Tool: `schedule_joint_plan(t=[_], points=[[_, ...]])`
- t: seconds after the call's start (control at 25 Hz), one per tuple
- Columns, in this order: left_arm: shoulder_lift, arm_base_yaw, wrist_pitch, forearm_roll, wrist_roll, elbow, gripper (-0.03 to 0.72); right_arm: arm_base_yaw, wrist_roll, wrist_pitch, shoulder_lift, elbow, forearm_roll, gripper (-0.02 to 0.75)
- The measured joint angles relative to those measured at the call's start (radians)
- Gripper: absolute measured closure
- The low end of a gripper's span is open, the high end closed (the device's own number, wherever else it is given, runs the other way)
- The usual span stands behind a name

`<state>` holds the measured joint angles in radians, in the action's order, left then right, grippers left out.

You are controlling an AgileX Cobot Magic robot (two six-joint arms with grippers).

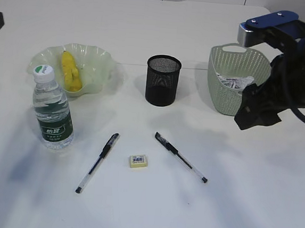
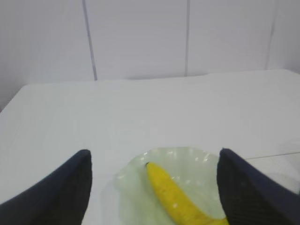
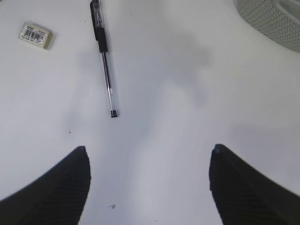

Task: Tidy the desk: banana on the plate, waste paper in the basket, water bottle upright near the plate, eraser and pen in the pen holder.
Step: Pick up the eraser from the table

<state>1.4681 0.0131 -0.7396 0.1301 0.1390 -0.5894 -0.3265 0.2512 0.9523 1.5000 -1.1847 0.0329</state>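
My right pincer [image 3: 147, 180] hangs wide open and empty over the right of the desk [image 1: 251, 208], near the right-hand pen [image 3: 104, 58], which I judge is next for the pen holder [image 1: 162, 80]. My left pincer [image 2: 152, 187], also open, holds nothing. The banana [image 1: 71, 70] lies on the plate [image 1: 101, 61], the bottle [image 1: 53, 110] stands beside it, paper [image 1: 235, 81] sits in the basket [image 1: 223, 67]; the eraser [image 1: 139, 161] and left pen [image 1: 97, 162] remain out.

Bright, even light; soft shadows on desk [image 1: 144, 209]; mild blur
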Motion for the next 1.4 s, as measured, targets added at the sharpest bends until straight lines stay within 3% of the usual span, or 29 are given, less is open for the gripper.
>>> schedule_joint_plan(t=[0.2,0.36,0.56,0.8,1.0,1.2,1.4], points=[[-0.056,0.069,0.258,-0.065,0.004,0.0,0.095,0.0,0.0,-0.032,0.005,0.0,0.066,0.152],[-0.105,0.072,0.514,-0.066,0.005,0.0,0.095,0.0,0.0,-0.089,0.005,0.0,0.162,0.151],[-0.147,0.072,1.001,-0.074,0.005,-0.067,0.095,0.0,0.0,-0.109,0.005,0.0,0.27,0.151],[-0.148,0.072,1.436,-0.086,0.005,-0.196,0.095,-0.037,-0.038,-0.1,0.007,-0.04,0.288,0.152],[-0.148,0.072,1.543,-0.137,0.005,-0.26,0.095,-0.121,-0.134,-0.063,0.063,-0.128,0.249,0.155],[-0.148,0.072,1.566,-0.191,0.005,-0.266,0.096,-0.232,-0.299,0.045,0.211,-0.278,0.108,0.191],[-0.148,0.072,1.57,-0.2,0.006,-0.266,0.096,-0.283,-0.445,0.132,0.386,-0.438,0.027,0.195]])
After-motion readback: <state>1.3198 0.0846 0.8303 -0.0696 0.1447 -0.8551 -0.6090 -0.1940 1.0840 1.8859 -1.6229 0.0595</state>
